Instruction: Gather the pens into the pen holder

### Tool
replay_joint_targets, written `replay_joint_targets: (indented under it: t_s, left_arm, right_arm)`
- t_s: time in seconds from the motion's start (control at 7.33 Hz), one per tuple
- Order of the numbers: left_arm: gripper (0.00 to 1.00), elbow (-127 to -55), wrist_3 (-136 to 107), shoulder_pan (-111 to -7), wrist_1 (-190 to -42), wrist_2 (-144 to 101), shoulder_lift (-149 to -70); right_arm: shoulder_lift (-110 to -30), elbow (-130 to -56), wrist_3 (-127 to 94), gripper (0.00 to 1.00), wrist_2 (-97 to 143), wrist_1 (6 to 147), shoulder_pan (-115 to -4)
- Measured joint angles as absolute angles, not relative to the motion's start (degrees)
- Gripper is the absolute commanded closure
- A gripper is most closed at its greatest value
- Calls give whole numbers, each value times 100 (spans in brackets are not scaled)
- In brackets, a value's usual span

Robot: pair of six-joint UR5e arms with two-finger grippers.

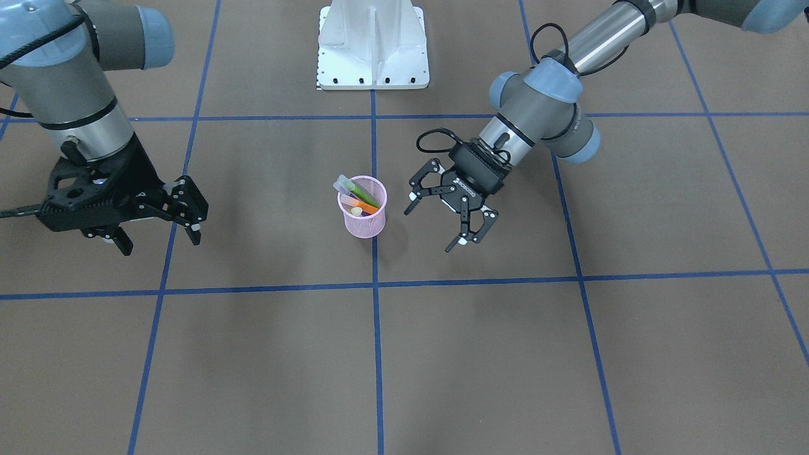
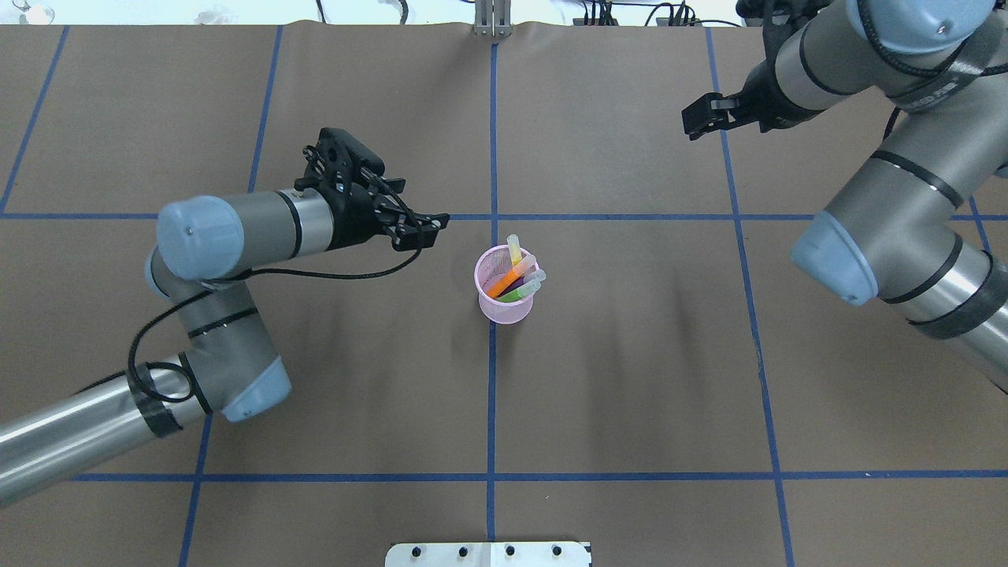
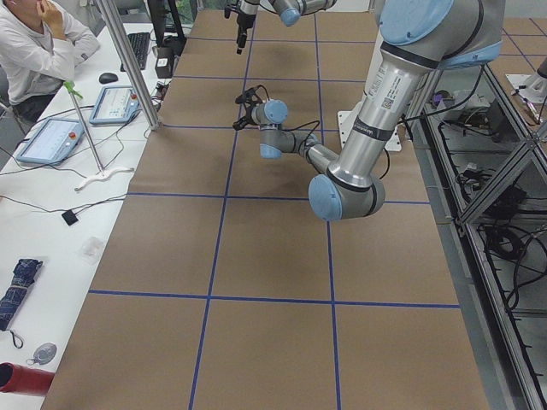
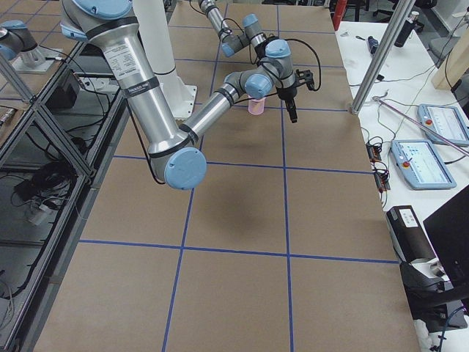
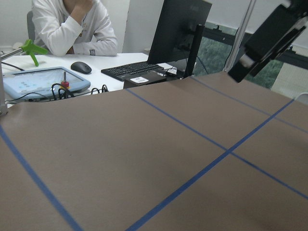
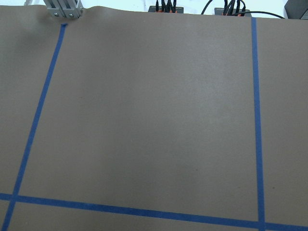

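Four pens (image 1: 366, 192) stand in the pen holder (image 1: 365, 225); collection is judged complete. In the front-facing view, the left gripper (image 1: 430, 229) at 3 o'clock and the right gripper (image 1: 161, 240) at 9 o'clock have jaws spread and empty.

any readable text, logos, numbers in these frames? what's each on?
Nothing can be quoted with confidence.
White logo lettering on the body of the left gripper: too small to read.
Lettering on the right arm near its wrist: blurred.
Sticker with a code square on the left arm: print too small.
Pens and pen holder: no text visible.
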State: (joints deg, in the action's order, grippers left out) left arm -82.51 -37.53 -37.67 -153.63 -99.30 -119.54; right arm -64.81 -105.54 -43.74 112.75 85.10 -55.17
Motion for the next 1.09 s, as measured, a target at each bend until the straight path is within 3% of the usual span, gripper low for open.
replay_joint_targets:
  t_s: [0.41,1.09]
  left_arm:
    - [3,-8705,-3352,-5364,-13280,-12066,-11517]
    - [0,-9232,-407,-7827,-10824,-13450,-10186]
  right_arm:
    - [-7182,-10519,-2716,1,12108,8556,-6530]
    - [-8942,-10498,-621,1,12706,8571,-7979]
